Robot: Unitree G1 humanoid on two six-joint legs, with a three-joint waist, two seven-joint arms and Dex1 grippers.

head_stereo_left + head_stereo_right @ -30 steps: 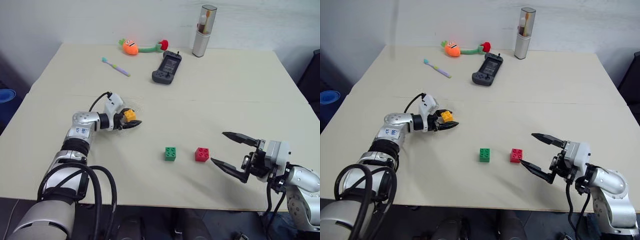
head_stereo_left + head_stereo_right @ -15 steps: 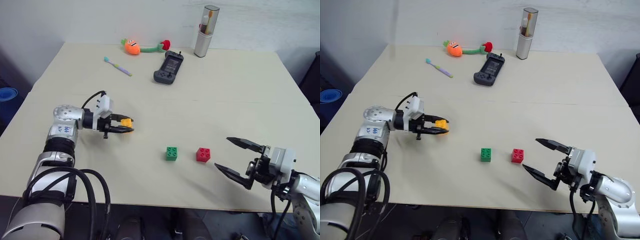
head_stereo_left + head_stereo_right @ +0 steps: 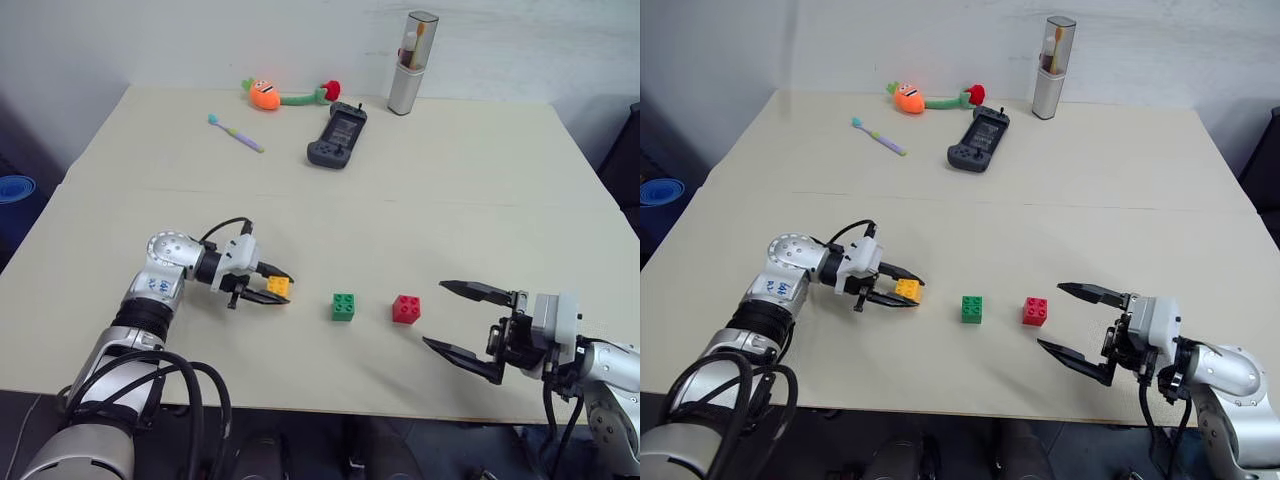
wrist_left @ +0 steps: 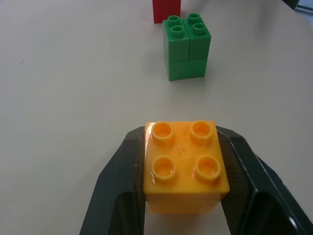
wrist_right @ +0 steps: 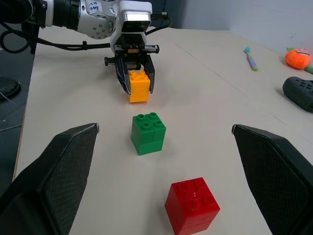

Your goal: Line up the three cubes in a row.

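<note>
Beige table (image 3: 450, 190): left gripper (image 3: 270, 287) clamped on yellow cube (image 3: 278, 287), just left of green cube (image 3: 343, 306) and red cube (image 3: 406, 309); right gripper (image 3: 463, 322) spread wide, holding nothing, right of red.

Yellow cube (image 3: 278, 287), green cube (image 3: 343, 306), red cube (image 3: 406, 309); black claw fingers (image 4: 117, 181); beige table (image 3: 450, 190).

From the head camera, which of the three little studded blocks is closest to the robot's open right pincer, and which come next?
Measured from the right pincer, which stands open near the table's front edge:
1. The red studded plastic cube, just to the pincer's left.
2. The green studded plastic cube, the next one leftward, in the middle.
3. The yellow studded plastic cube, farthest left, clamped in the left pincer.
</note>
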